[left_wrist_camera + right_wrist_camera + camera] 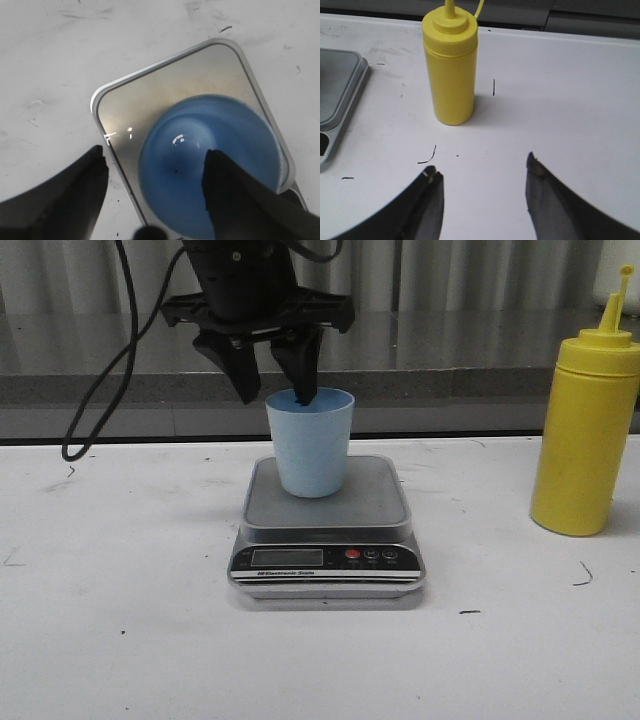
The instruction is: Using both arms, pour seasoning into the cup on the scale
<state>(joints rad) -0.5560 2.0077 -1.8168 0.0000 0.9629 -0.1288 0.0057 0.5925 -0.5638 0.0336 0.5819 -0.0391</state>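
I see one pale blue cup [310, 443] upright on the one scale [328, 530], my left gripper [280, 388] open with one finger inside its rim and one outside, while only the right wrist view shows my right gripper [482, 172] open, the single yellow seasoning bottle [450, 67] at its 11 o'clock on the worktop [120, 570].

Left claw [278, 380] points down from above, jaws parted, one finger [240, 200] dipped lower than other (black cable trailing behind). Right claw [482, 175] held higher, jaws wide apart.
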